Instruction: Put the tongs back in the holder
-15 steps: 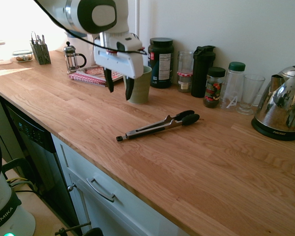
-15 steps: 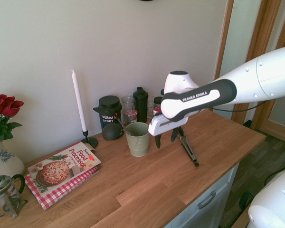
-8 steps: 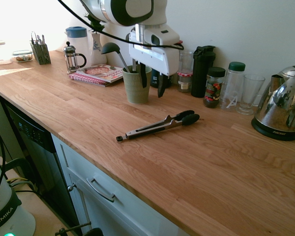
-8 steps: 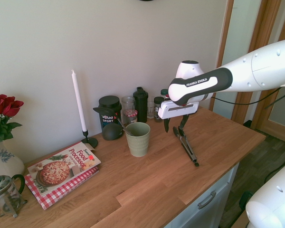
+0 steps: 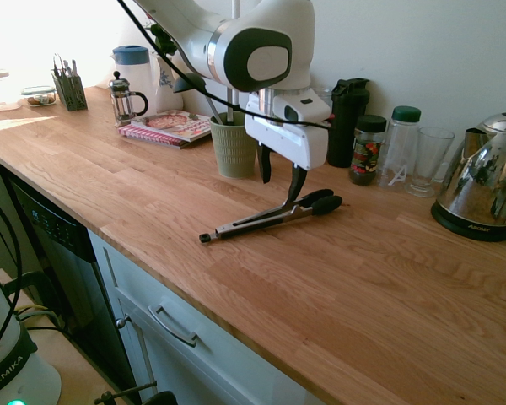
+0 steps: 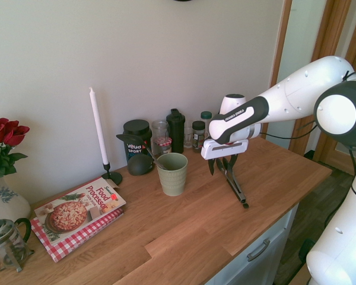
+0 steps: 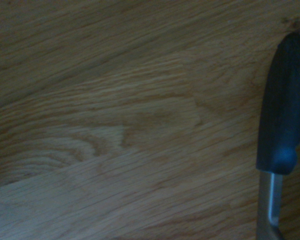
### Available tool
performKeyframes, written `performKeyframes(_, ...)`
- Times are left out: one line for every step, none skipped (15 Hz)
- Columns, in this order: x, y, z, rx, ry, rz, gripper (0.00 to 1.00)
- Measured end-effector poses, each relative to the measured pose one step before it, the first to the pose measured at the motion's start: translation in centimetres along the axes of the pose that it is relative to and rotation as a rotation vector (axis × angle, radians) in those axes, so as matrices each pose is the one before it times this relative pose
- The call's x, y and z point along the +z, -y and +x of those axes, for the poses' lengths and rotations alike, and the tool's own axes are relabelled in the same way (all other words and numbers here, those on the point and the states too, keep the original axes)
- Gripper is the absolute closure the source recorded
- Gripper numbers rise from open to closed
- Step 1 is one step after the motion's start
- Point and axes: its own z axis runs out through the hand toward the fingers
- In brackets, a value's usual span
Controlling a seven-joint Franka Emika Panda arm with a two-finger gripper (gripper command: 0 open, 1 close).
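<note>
The tongs (image 5: 274, 218) lie flat on the wooden counter (image 5: 152, 198), black tips toward the wall and small end knob toward the front edge. My gripper (image 5: 280, 177) hangs open just above their black-tipped end, fingers pointing down, with nothing between them. In the second exterior view the gripper (image 6: 221, 167) stands over the far end of the tongs (image 6: 235, 185). The wrist view shows one black tip of the tongs (image 7: 282, 115) on the wood. The holder (image 5: 234, 145) is a sage-green ribbed cup to the left of the gripper, with a dark ladle standing in it. It also shows as the holder (image 6: 172, 173).
Along the wall stand a black bottle (image 5: 347, 118), jars (image 5: 368, 148), a clear glass (image 5: 428, 160) and a chrome kettle (image 5: 481, 190). A cookbook (image 5: 164, 126), a French press (image 5: 125, 99) and a small cutlery caddy (image 5: 69, 89) sit further left. A candle (image 6: 98, 127) stands behind the holder.
My gripper has moved from in front of the holder rightward and down, ending above the tongs' black tips. It stayed open. The tongs and holder have not moved.
</note>
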Motion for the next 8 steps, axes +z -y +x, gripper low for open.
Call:
performKeyframes(0.438,0.088,0.081,-0.00961,0.00435,0.00251,1.00)
performKeyframes(0.315,0.096,0.181,-0.00302,0.00309,-0.00022,1.00)
performKeyframes(0.180,0.154,0.306,0.00078,0.00074,-0.00044,1.00)
performKeyframes(0.113,0.207,0.334,-0.00120,0.00023,0.00133,1.00)
performKeyframes(0.118,0.161,0.299,-0.00075,0.00074,0.00126,1.00)
performKeyframes(0.174,0.157,0.202,0.00053,0.00497,0.00145,1.00)
performKeyframes(0.086,0.201,0.158,-0.00050,0.00179,0.00128,1.00)
performKeyframes(0.135,0.186,0.115,-0.00162,0.00100,-0.00033,1.00)
